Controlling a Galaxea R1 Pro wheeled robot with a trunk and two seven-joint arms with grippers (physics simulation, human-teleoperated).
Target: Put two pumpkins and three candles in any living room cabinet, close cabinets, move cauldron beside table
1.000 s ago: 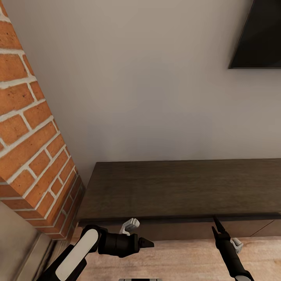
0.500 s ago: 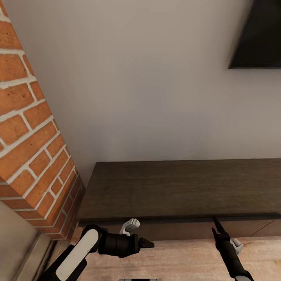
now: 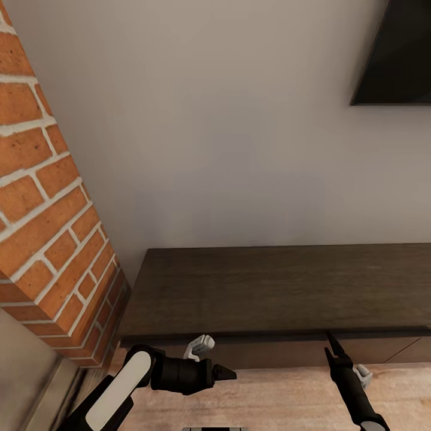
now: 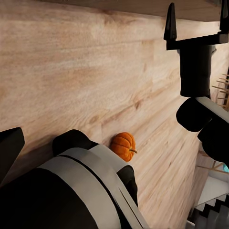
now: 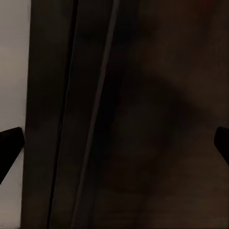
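A small orange pumpkin (image 4: 123,145) lies on the plank floor (image 4: 71,71) beside my own base in the left wrist view. The dark brown cabinet (image 3: 275,287) stands against the wall under the TV. My left gripper (image 3: 226,374) hovers low over the floor in front of it, open and empty, with one fingertip (image 4: 9,150) at the frame's edge. My right gripper (image 3: 331,346) points at the cabinet's front edge, open, its two fingers spread (image 4: 196,21); up close its camera sees dark wood (image 5: 143,119). Candles, cauldron and table are out of view.
A red brick fireplace (image 3: 42,227) rises at the left, close to the cabinet's end. A black TV (image 3: 398,54) hangs at the upper right on the pale wall. Light wood floor (image 3: 281,395) runs in front of the cabinet.
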